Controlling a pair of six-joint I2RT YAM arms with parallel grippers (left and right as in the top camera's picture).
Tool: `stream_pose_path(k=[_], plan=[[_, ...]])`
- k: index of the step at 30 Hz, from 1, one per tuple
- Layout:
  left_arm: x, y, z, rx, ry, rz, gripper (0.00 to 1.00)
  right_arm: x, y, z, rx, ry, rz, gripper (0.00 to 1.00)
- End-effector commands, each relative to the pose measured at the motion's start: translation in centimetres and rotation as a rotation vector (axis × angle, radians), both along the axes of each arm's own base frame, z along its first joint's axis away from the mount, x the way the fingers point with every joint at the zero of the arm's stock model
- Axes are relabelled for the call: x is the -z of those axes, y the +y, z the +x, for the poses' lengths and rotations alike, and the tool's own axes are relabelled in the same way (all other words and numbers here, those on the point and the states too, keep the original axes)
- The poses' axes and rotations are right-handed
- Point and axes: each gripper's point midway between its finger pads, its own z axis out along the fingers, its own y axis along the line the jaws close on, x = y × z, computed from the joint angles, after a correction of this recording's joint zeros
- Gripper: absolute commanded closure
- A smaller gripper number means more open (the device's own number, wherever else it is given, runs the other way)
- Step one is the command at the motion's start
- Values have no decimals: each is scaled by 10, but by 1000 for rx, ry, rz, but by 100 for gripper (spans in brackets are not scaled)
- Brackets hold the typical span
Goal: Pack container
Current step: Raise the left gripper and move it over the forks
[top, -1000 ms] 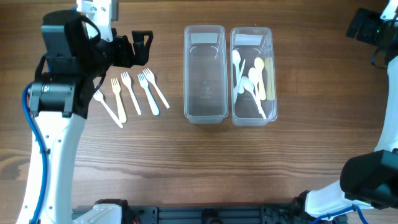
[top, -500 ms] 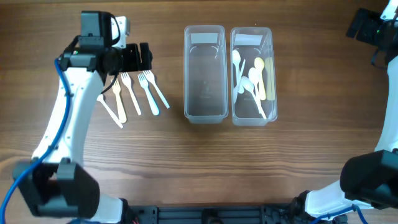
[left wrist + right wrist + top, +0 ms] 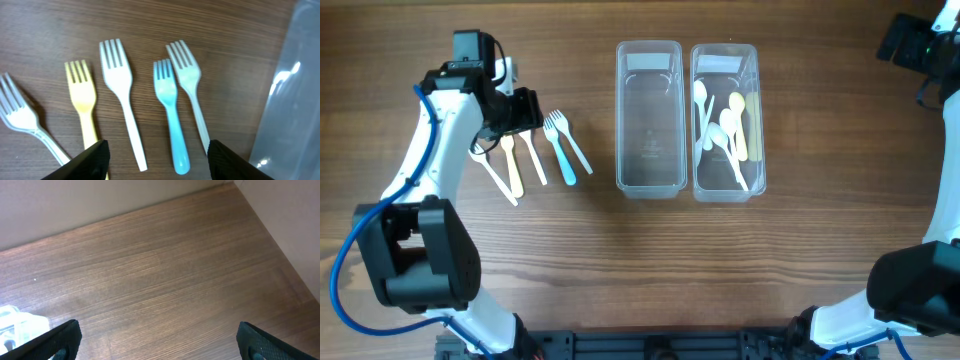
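Several plastic forks lie in a row left of the containers: a yellow fork (image 3: 84, 105), a white fork (image 3: 122, 95), a blue fork (image 3: 170, 107), a clear fork (image 3: 190, 85) and a white one at far left (image 3: 22, 117). My left gripper (image 3: 516, 110) is open and empty, just above the forks; its fingertips frame them in the left wrist view (image 3: 157, 160). The left clear container (image 3: 649, 118) is empty. The right clear container (image 3: 725, 120) holds several spoons. My right gripper (image 3: 160, 340) is open and empty at the far right edge (image 3: 915, 45).
The containers stand side by side at the table's middle back. The left container's edge shows in the left wrist view (image 3: 292, 90). The right wrist view shows bare wood and a wall base (image 3: 150, 205).
My left gripper has lowered and swung down toward the forks, moving slightly left. The forks, containers and right arm have not moved.
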Motion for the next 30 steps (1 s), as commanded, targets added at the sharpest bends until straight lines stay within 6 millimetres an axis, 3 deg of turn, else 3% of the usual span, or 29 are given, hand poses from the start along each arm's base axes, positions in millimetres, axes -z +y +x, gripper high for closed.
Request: stream_pose_path(k=[1,15,30], plan=[[8,12,2,-90,28,-13,38,7,3,2,-5,12,10,0],[61,21,-4,-94,127,42,42,7,3,2,-5,12,10,0],[71,34,-4,-109,139,113,44,7,3,2,-5,12,10,0]])
